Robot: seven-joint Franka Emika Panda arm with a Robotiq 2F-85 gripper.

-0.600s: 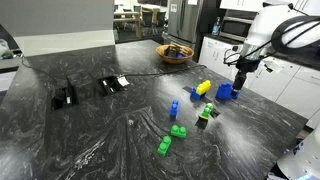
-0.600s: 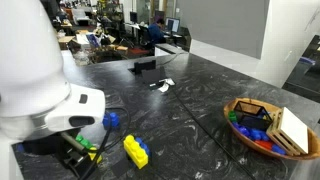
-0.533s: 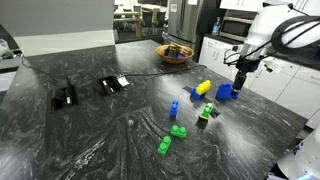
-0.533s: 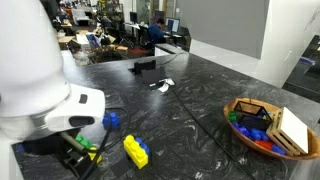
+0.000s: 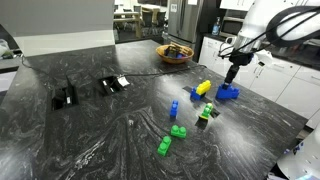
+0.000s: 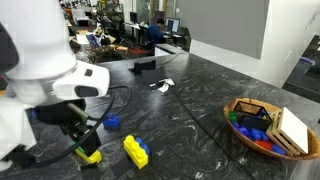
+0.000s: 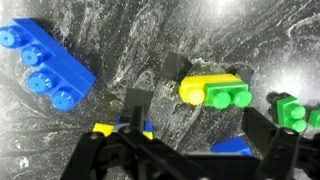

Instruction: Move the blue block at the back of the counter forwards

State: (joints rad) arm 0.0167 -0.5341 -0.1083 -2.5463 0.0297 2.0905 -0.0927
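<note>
The small narrow blue block (image 5: 174, 108) stands on the dark veined counter (image 5: 100, 130), left of the yellow and chunky blue bricks. In the wrist view it (image 7: 232, 146) shows low down, partly hidden by the gripper body. My gripper (image 5: 232, 74) hangs open and empty above the larger chunky blue block (image 5: 228, 93), well to the right of the narrow one. In the wrist view the open fingers (image 7: 200, 118) frame bare counter, and the chunky blue block (image 7: 45, 65) lies at top left.
A yellow block joined to a blue piece (image 5: 203, 88), a yellow-green piece (image 5: 207, 112) and two green bricks (image 5: 178, 131) (image 5: 164, 146) lie nearby. A bowl of toys (image 5: 175, 52) stands behind. Black boxes (image 5: 64, 97) and a cable lie at the left.
My gripper has lifted and shifted a little away from the chunky blue block, which now shows more fully. The narrow blue block has not moved.
</note>
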